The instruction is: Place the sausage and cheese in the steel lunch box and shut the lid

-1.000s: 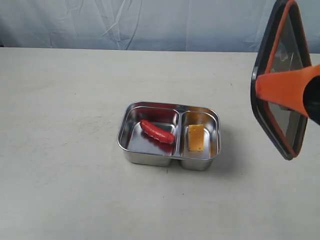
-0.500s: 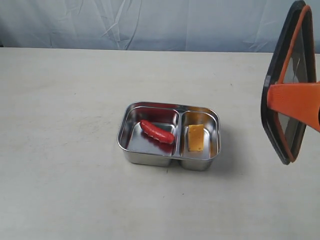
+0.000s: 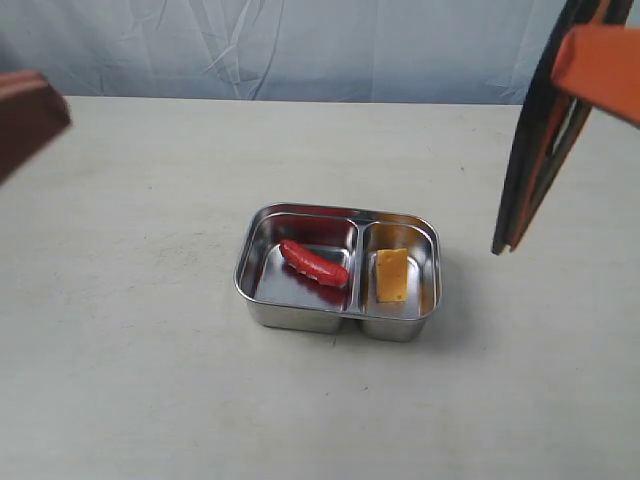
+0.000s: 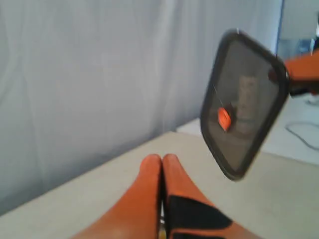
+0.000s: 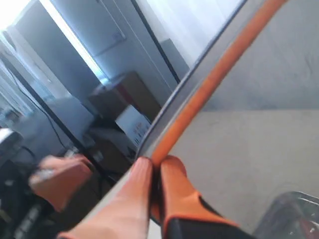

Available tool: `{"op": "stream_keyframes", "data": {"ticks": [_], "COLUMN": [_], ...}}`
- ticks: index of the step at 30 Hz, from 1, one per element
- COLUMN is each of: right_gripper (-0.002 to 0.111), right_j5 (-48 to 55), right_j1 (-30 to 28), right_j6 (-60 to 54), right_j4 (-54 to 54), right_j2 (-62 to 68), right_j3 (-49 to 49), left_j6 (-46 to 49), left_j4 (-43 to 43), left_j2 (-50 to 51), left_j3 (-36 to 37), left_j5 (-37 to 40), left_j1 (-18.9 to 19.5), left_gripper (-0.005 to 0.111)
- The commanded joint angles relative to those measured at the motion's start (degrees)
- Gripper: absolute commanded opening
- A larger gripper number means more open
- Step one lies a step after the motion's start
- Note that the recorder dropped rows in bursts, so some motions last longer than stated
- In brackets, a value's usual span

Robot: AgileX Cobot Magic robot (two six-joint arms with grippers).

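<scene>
The steel lunch box [image 3: 300, 318] stands open in the middle of the table. The red sausage [image 3: 314, 263] lies in its left compartment and the yellow cheese [image 3: 391, 275] in the right one. The dark lid [image 3: 535, 150] hangs in the air up and to the right of the box, nearly edge-on. My right gripper [image 3: 575, 60] is shut on its rim, with the fingertips [image 5: 172, 167] pinching the orange seal [image 5: 214, 74]. The left wrist view shows the lid's flat face [image 4: 244, 102] and its orange valve [image 4: 224, 118]. My left gripper [image 4: 162, 158] is shut on nothing, high at the far left [image 3: 25, 115].
A pale table [image 3: 150, 380] carries only the box. A blue-grey curtain [image 3: 300, 45] hangs behind the far edge. A corner of the steel box [image 5: 294, 219] shows below the right gripper.
The right gripper has raised the lid and turned it from slanted to nearly edge-on. The left gripper has come into the exterior view at the upper left.
</scene>
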Motion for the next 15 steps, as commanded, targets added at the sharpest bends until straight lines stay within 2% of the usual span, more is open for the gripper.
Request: {"op": "stream_keyframes", "data": {"ticks": [1,5,9,12,15], "right_gripper": [-0.001,-0.001,-0.001,-0.001,-0.001], "right_j5": [-0.95,0.81,1.06,1.88,2.46], "right_j1": [-0.34,-0.34,-0.34,-0.34,-0.34], "right_j6": [-13.72,-13.58,-13.31,-13.31,-13.31], "right_j4": [18.19,18.19,18.19,18.19,18.19], "right_j2": [-0.39,-0.39,-0.39,-0.39,-0.39], "right_j3": [2.85,4.51,5.98,6.08,6.08], "left_j6": [5.62,7.12,13.02,15.93,15.82], "left_j4": [2.0,3.99,-4.27,-8.18,-7.77], "left_j2": [9.21,13.89,15.91,16.64,17.68], "left_j3": [-0.44,-0.44,-0.44,-0.44,-0.44], "left_j5": [-6.6,-8.55,-20.86,-21.36,-21.36], "left_j1": [-2.43,-5.78,-9.77,-11.15,-11.78], "left_gripper": [0.0,0.0,0.0,0.0,0.0]}}
